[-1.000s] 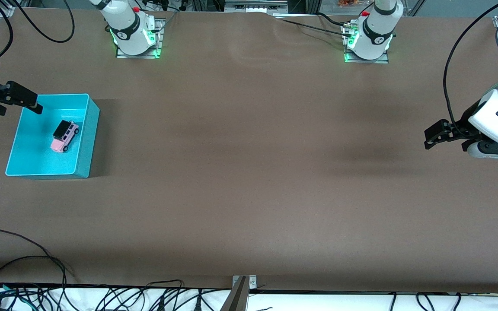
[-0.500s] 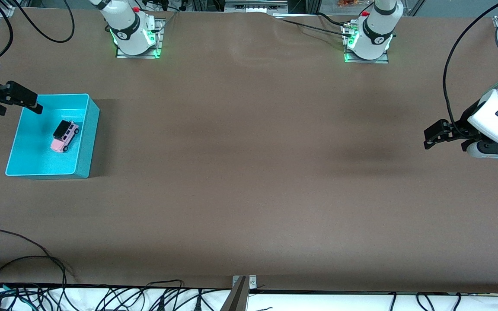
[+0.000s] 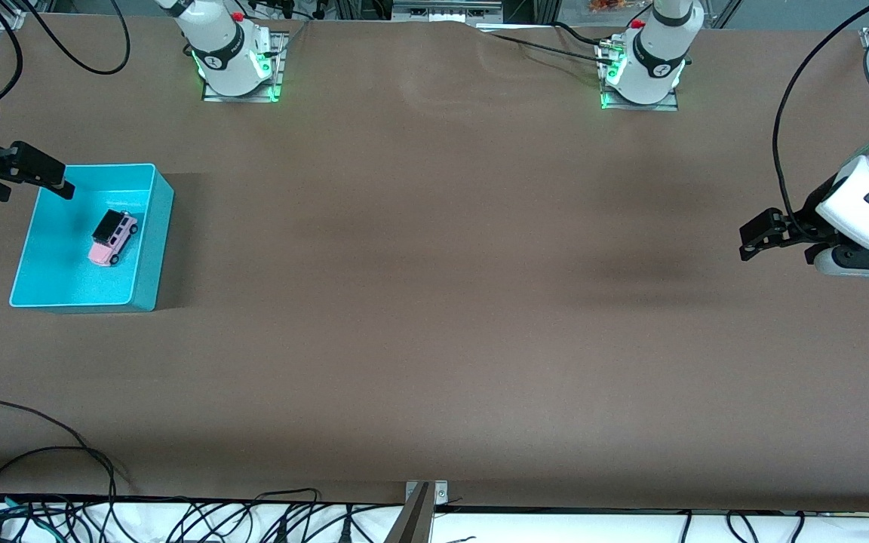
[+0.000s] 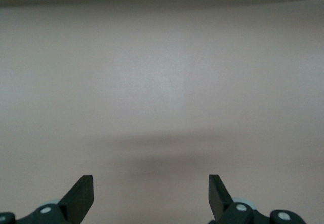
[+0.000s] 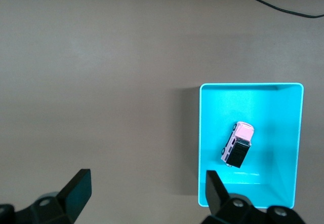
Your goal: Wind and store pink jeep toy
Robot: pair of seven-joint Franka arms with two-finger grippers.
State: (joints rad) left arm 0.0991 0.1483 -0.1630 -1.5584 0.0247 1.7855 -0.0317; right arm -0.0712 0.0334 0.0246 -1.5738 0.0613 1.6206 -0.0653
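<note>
Here, at the right arm's end of the brown table [image 3: 434, 302], the pink jeep toy [image 3: 113, 237] sat on its wheels inside the teal bin [image 3: 149, 249], roughly at the middle of the bin floor and touching none of the walls. On a clock face laid over the front view, its pink nose pointed toward about seven o'clock and its black-roofed rear toward about one o'clock. From my remote station I saw the right gripper [image 3: 57, 181] held in the air over the bin's corner at about eleven o'clock from the jeep, well clear of the toy. Its wrist camera looked straight down on the bin and jeep, and its two black fingers [image 5: 76, 191] stood spread wide apart with nothing between them. The left arm waited at its own end of the table, with the left gripper [image 3: 751, 237] hanging over bare tabletop, well apart from the bin. In its wrist view the left fingers [image 4: 81, 196] were likewise spread wide and held nothing, with only brown table surface beneath them. Loose black cables [image 3: 65, 483] lay along the table edge nearest the front camera.
</note>
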